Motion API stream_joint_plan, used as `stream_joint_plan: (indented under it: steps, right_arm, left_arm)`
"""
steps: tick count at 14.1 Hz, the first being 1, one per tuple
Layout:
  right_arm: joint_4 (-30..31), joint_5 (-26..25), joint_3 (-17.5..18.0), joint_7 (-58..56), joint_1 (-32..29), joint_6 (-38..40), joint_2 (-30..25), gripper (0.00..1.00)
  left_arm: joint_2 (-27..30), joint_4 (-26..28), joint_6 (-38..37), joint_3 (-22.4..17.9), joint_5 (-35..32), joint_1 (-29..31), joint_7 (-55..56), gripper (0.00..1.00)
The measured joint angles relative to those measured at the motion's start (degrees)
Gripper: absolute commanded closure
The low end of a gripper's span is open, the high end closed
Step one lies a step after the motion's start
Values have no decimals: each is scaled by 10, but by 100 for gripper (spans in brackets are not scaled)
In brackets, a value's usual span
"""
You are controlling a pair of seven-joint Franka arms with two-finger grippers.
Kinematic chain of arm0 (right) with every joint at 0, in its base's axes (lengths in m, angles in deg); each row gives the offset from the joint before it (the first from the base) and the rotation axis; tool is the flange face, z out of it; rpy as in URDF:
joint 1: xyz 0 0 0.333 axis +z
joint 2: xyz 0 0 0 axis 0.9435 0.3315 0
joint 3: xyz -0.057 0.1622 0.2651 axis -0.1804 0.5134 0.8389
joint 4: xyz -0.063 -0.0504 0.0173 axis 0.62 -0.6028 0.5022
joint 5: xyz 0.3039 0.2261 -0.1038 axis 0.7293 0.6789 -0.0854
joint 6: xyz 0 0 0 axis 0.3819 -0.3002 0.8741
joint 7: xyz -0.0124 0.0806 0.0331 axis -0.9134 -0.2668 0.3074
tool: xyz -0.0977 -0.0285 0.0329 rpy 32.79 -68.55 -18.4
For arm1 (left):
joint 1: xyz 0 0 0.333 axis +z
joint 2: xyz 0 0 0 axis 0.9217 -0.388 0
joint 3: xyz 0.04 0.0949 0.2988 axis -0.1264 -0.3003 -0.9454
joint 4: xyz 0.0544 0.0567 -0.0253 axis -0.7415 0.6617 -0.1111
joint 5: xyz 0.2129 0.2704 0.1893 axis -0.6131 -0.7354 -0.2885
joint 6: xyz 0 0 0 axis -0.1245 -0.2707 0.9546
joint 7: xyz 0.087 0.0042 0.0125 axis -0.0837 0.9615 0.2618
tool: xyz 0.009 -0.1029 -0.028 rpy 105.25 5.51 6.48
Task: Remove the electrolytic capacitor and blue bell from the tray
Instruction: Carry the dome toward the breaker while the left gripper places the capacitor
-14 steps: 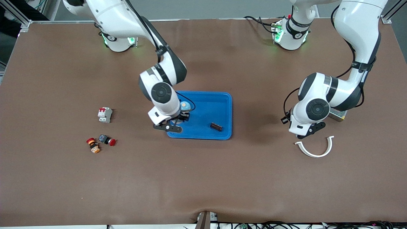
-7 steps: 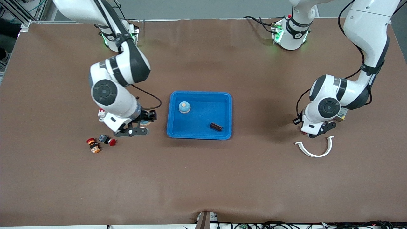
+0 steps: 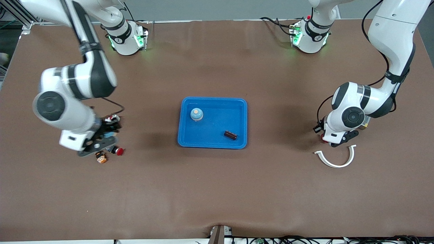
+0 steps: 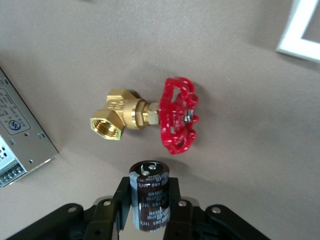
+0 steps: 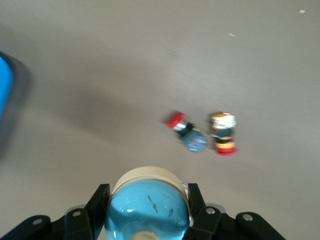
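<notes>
Camera set: one high front view, two close wrist views.
Front camera faces the bases at 12 o'clock; the right wrist camera shares the red pushbutton (image 3: 118, 151) (image 5: 176, 121) with it.

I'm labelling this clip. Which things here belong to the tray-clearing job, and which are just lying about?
Job:
tray
electrolytic capacitor, in the left jaws
blue bell, in the right jaws

Lying about:
brass valve
white curved strip
grey power supply
red push button
striped button
domed blue piece and brown block, both in the tray
</notes>
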Motion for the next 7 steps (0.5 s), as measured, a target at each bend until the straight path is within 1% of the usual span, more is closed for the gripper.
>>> stream_joint_plan:
  steps: [1,2,3,4,5,7]
  right_arm:
    - [1,0,0,-41,-29,0,0,64]
    - [3,0,0,-74,-53,0,0,64]
    - [5,0,0,-100,-74,0,0,64]
    - [7,0,0,-121,-91,0,0,64]
    - [10,0,0,-135,-105,0,0,64]
    - [27,0,0,-156,-136,-3,0,64]
  left_arm:
    - [-4,0,0,0,0,1,2,99]
    - [-7,0,0,0,0,2,9,92]
    - [-10,0,0,0,0,2,17,72]
    - [-13,0,0,0,0,2,27,19]
    - [-13,0,0,0,0,2,32,0]
    - [-13,0,0,0,0,2,36,0]
